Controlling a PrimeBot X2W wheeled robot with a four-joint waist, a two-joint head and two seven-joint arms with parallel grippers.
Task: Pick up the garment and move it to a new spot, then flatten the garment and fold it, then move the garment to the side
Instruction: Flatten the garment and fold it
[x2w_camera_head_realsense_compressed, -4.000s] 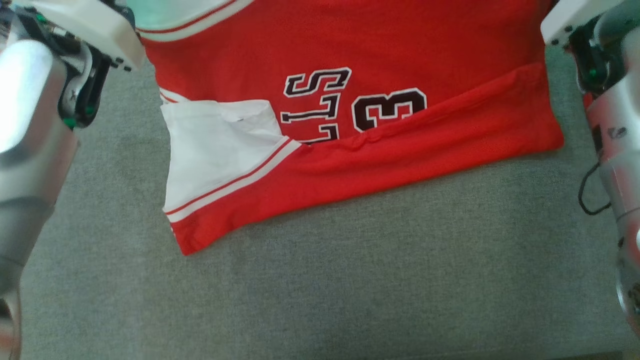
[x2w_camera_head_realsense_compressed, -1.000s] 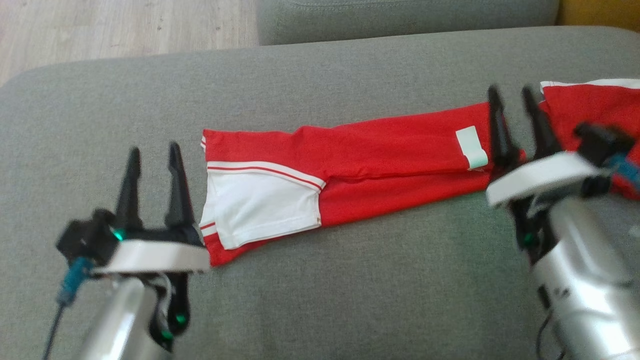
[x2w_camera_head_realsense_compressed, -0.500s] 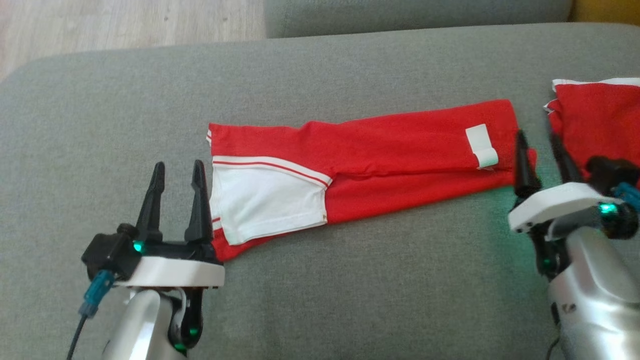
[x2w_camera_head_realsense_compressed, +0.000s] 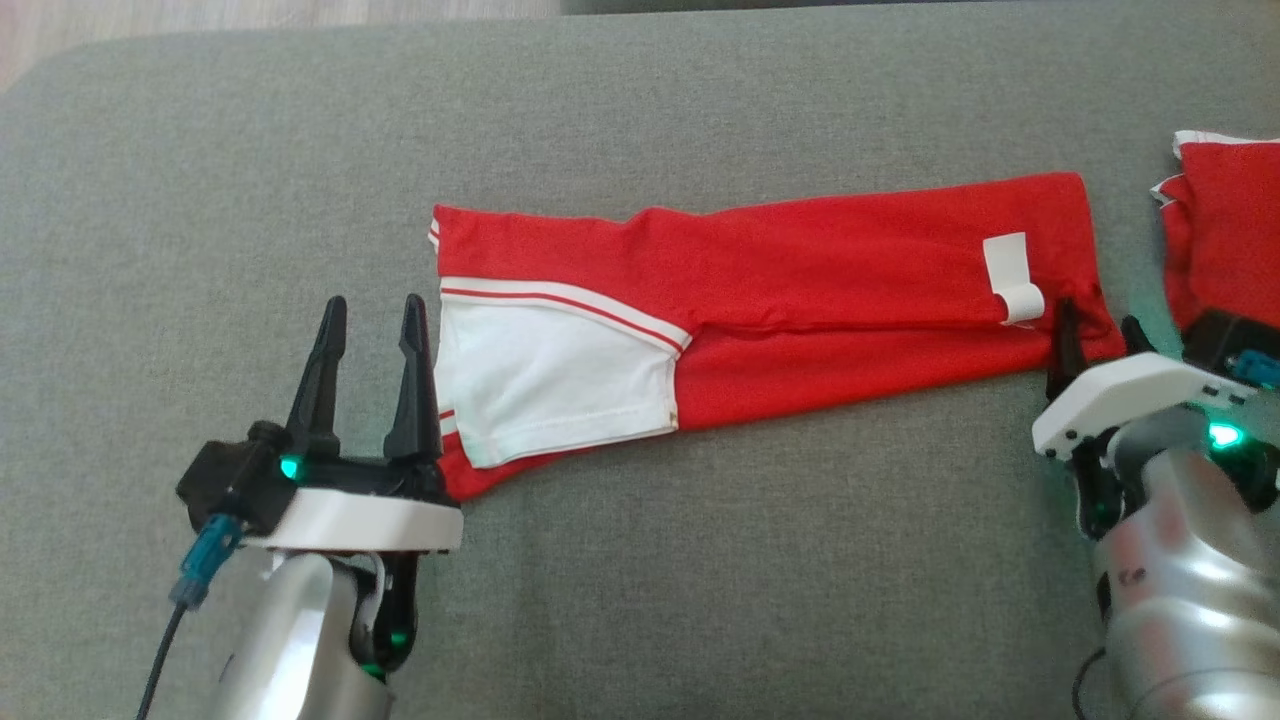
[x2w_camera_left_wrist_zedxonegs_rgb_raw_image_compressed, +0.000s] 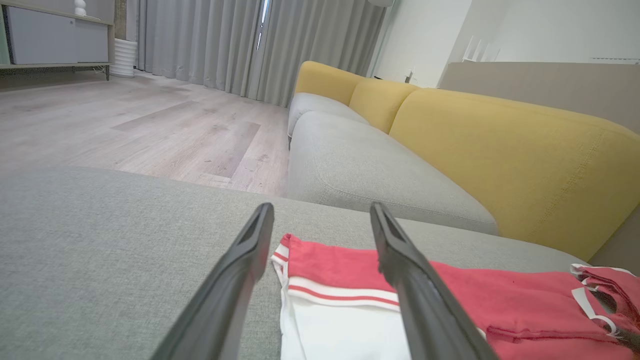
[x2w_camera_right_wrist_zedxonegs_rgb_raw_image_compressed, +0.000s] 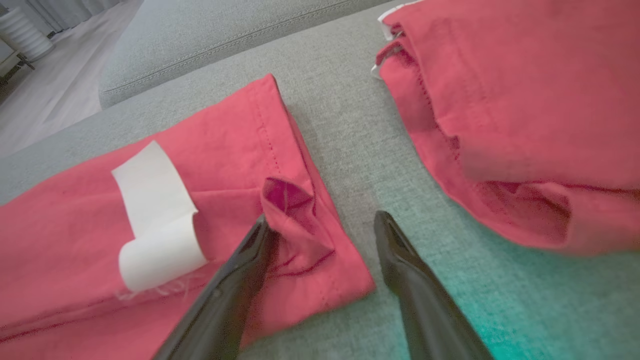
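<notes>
My left gripper (x2w_camera_head_realsense_compressed: 373, 300) stood open and empty, its fingers just beside the white-panelled left end of the garment (x2w_camera_head_realsense_compressed: 800, 290), the same station as a second earlier. The garment lay folded lengthwise as a long narrow red band across the middle of the grey cushion (x2w_camera_head_realsense_compressed: 700, 560), with a white label (x2w_camera_head_realsense_compressed: 1008, 270) near its right end. Within the last second my right gripper (x2w_camera_head_realsense_compressed: 1098, 318) had drawn back from over that end to its near corner. It was open, one finger touching a puckered corner fold, the other over bare cushion. A second red item (x2w_camera_head_realsense_compressed: 1225, 220) lay apart, further right. I judged the lengthwise fold complete and only the right end staged for pinching.
</notes>
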